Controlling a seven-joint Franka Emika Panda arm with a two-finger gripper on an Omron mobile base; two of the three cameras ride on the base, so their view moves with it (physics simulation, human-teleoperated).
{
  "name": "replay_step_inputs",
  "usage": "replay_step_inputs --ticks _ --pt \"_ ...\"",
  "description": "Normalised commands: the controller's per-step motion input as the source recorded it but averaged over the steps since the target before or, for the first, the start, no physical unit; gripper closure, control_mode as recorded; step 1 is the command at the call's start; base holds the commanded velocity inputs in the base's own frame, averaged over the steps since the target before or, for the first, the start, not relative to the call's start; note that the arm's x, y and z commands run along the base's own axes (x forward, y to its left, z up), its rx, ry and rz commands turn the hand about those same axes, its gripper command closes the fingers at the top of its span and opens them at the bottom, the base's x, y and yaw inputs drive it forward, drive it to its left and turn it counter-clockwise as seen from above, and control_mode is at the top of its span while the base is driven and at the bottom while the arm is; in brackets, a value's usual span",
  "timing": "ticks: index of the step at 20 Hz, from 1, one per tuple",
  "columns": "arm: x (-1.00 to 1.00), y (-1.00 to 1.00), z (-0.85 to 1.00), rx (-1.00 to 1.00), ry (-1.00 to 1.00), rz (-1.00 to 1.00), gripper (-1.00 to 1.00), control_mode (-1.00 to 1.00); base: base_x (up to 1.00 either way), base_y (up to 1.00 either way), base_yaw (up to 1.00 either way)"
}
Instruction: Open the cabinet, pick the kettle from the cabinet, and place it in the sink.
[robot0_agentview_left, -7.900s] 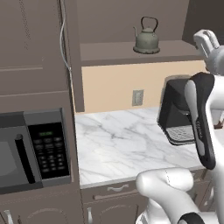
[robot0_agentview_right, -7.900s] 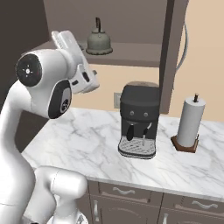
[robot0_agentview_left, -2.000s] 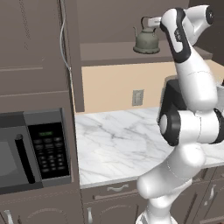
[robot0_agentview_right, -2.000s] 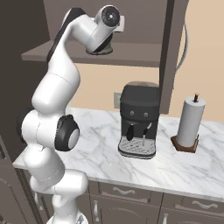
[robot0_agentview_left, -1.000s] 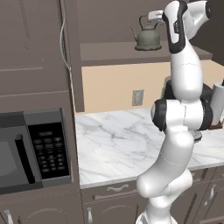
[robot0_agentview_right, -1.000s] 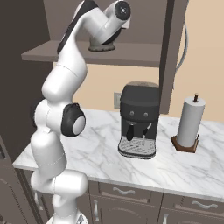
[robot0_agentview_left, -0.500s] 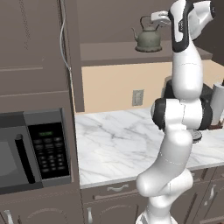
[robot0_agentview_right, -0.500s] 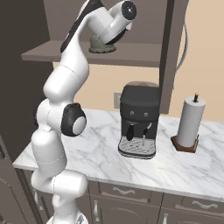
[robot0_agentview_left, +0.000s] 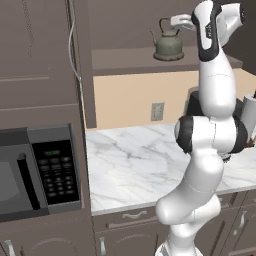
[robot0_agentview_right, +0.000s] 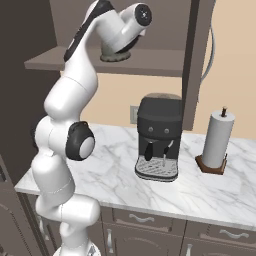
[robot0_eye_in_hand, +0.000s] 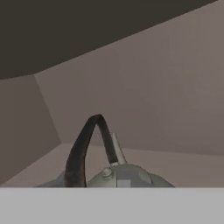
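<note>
I'm looking up at the open cabinet (robot0_agentview_left: 125, 30) across the top of the left base view, and the kettle (robot0_agentview_left: 168, 44) sits upright on its shelf (robot0_agentview_left: 130, 56) in the upper right of that frame, black loop handle arching over the lid. My arm (robot0_agentview_left: 212, 100) rises from the lower right and reaches to the shelf, with the gripper (robot0_agentview_left: 181, 21) at the kettle's handle, at its top right. From the right base view the kettle (robot0_agentview_right: 114, 53) is mostly hidden behind the wrist in the upper left, only its base peeking out on the shelf. The hand view gives me the handle (robot0_eye_in_hand: 87, 146) close up, curving over the knobbed lid at the bottom centre, with the plain brown back wall and side wall of the cabinet behind it. I cannot tell from any of these whether the fingers are spread or pinching the handle; the tips themselves are out of sight. Below, the white marble counter (robot0_agentview_left: 135, 165) runs across the middle of the left view, a wall outlet (robot0_agentview_left: 157, 111) on the beige backsplash above it and the microwave (robot0_agentview_left: 35, 170) at lower left. In the right view a black coffee machine (robot0_agentview_right: 158, 137) stands at centre on the marble, a paper towel roll (robot0_agentview_right: 218, 140) on its wooden stand to its right, and the drawer fronts (robot0_agentview_right: 150, 220) run along the bottom.
</note>
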Motion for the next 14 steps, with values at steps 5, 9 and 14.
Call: replay_step_inputs --ticks 5,9,14 --pt "-0.26 0.15 -0.22 0.04 -0.13 0.0 1.0 -1.0 0.0 0.0 0.0" --pt "-0.45 0.01 -0.07 0.05 -0.03 -0.03 1.0 -1.0 0.0 0.0 0.0" --pt "-0.48 0.0 0.08 0.09 0.04 -0.03 1.0 -1.0 0.0 0.0 0.0"
